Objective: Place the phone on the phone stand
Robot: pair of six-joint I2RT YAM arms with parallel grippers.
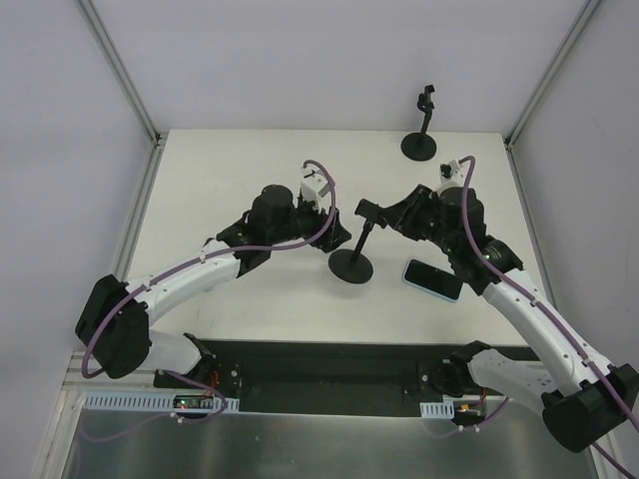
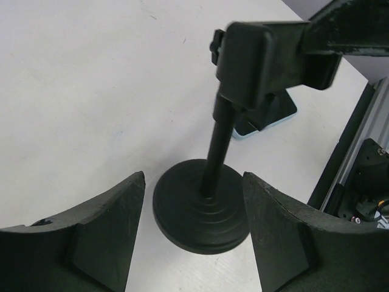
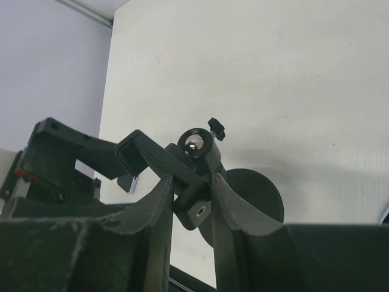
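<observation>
On the left we see the left end effector [image 1: 337,235] open, its fingers [image 2: 103,237] spread to either side of the round base of the stand [image 1: 351,265], which is held up off the bench. At the top of the stand, the right end effector [image 3: 193,204] is closed on the clamp head [image 3: 196,210]. Further right the phone [image 1: 433,279] lies flat on the bench [image 1: 230,180], dark face up, just beside the base but apart from it, and a second stand [image 1: 420,140] is at the far edge.
</observation>
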